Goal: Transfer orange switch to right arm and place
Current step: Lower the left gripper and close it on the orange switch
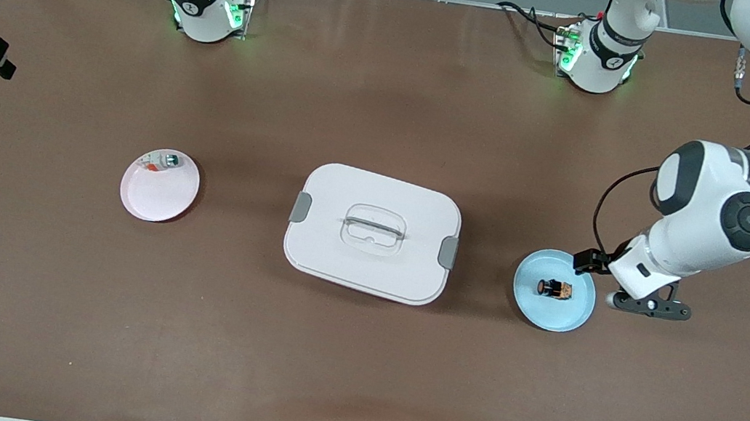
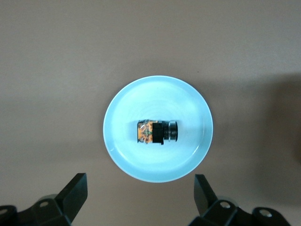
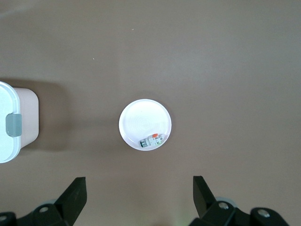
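Observation:
The orange switch (image 1: 555, 289) lies on its side in a light blue plate (image 1: 531, 311) toward the left arm's end of the table. In the left wrist view the switch (image 2: 157, 132) sits at the middle of the plate (image 2: 141, 96). My left gripper (image 2: 140, 184) is open and empty, up in the air beside the plate's rim, over the table. My right gripper (image 3: 139, 184) is open and empty, high over the table near a pale pink plate (image 3: 136, 120). The right gripper is at the left edge of the front view.
A white lidded box (image 1: 372, 232) with grey latches stands mid-table and also shows in the right wrist view (image 3: 9, 122). The pale pink plate (image 1: 156, 198) toward the right arm's end holds a small white-grey part (image 1: 161, 162) with a red-orange bit.

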### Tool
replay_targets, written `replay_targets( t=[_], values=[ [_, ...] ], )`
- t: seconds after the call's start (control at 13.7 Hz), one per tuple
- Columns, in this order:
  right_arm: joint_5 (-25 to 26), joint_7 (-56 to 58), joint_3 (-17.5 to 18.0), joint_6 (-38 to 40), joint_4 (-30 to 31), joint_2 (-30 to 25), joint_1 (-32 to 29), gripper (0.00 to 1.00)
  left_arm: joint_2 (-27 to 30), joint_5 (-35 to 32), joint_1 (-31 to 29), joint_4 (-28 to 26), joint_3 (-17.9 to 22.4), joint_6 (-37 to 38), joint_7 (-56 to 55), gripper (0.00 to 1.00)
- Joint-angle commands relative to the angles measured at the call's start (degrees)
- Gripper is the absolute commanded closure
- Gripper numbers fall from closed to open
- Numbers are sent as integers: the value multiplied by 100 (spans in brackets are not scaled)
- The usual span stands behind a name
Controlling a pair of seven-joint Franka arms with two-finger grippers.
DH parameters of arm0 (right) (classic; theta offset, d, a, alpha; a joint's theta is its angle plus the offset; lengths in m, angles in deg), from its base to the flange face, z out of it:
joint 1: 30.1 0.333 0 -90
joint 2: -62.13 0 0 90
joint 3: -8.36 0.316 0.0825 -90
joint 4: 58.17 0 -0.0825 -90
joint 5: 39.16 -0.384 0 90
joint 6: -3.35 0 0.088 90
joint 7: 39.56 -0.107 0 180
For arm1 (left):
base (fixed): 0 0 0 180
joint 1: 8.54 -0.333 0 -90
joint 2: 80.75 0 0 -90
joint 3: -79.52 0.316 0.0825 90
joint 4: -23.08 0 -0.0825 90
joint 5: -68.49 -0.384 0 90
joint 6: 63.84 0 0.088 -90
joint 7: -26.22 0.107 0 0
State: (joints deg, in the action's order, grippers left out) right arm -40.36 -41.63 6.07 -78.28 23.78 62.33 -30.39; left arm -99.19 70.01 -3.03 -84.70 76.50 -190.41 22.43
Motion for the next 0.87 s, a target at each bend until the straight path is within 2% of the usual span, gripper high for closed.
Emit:
replay_targets(
  t=[0.0, 0.22, 0.44, 0.66, 0.8],
  values=[
    [41, -57, 88, -11, 5, -64, -112, 0, -220, -116, 81, -112, -23, -437, 89, 0],
    [33, -57, 88, -11, 5, -64, -112, 0, -598, -221, 152, -94, -23, -798, 142, 0],
    [33, -66, 88, -2, 5, -64, -112, 0, -897, -257, 170, -33, -14, -851, 142, 0],
    [24, -66, 88, -2, 5, -64, -112, 0, -1336, -353, 178, 186, -14, -1079, 116, 0],
    [24, -57, 88, -2, 5, -64, -112, 0, -1390, -354, 178, 231, -23, -1080, 98, 0]
  ],
)
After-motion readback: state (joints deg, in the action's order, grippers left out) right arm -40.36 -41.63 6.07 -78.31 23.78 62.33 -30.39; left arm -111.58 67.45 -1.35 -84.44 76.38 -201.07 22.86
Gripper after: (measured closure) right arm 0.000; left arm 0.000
